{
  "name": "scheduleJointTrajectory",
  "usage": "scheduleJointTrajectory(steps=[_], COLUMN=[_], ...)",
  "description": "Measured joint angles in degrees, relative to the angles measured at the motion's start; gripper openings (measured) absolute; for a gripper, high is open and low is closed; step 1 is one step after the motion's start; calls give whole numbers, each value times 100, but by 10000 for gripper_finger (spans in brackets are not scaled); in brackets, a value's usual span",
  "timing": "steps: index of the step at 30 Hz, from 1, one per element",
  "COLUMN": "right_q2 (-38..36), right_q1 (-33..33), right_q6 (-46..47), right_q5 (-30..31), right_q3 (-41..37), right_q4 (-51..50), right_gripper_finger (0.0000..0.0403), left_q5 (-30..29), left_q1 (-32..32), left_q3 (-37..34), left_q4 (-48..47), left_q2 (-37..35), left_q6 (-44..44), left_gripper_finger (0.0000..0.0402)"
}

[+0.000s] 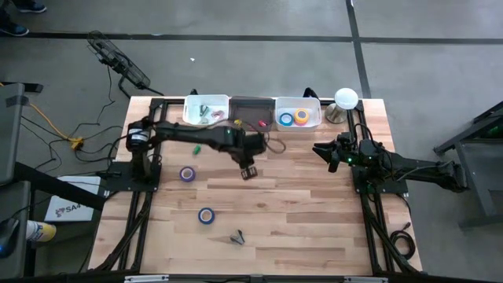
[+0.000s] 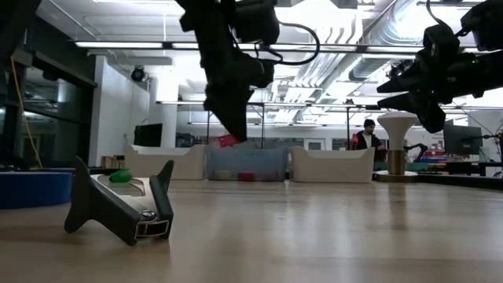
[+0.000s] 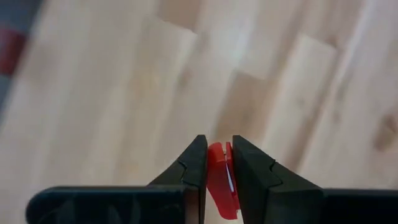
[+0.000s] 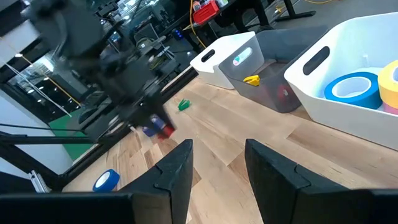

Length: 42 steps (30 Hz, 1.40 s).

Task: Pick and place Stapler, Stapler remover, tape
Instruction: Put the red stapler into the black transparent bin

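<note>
My left gripper (image 1: pixel 248 172) hangs over the middle of the table, shut on a small red piece (image 3: pixel 221 177); whether this is the stapler I cannot tell. The dark stapler remover (image 1: pixel 237 236) lies on the table near the front edge, large in the low view (image 2: pixel 118 208). Two tape rolls, one purple (image 1: pixel 187 174) and one blue (image 1: pixel 206 215), lie flat on the table's left half. More tape (image 1: pixel 294 119) lies in the far right white bin. My right gripper (image 4: pixel 217 162) waits open at the right edge, holding nothing. My left gripper pinches the red piece (image 3: pixel 217 163) between its two fingers. The fingers come from above, slanting steeply down. The piece (image 2: pixel 228 141) sits at the fingertips, lifted well clear of the table.
Three bins stand in a row along the far edge: a white one (image 1: pixel 192 118) with green bits, a dark one (image 1: pixel 250 104) with small red and yellow bits, and a white one (image 1: pixel 316 119) with tape. A white lamp-like stand (image 1: pixel 346 101) is at the far right corner. Bare wood lies around the left gripper.
</note>
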Motion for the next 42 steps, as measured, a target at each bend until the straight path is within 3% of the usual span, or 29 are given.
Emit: scheduleJointTrajectory(steps=[16, 22, 29, 42], right_q2=[0, 0, 0, 2], right_q1=[1, 0, 1, -1], right_q6=[0, 0, 0, 0], right_q5=[0, 0, 0, 1], right_q3=[0, 0, 0, 0], right_q4=[0, 0, 0, 1], right_gripper_finger=[138, 138, 138, 138], left_q5=[269, 274, 159, 587], left_q1=[1703, 2135, 2576, 3057], left_q3=[568, 572, 577, 738], left_q4=[227, 479, 542, 539], left_q2=[-11, -11, 71, 660], left_q6=[1751, 1939, 981, -513], left_gripper_finger=[47, 47, 47, 47])
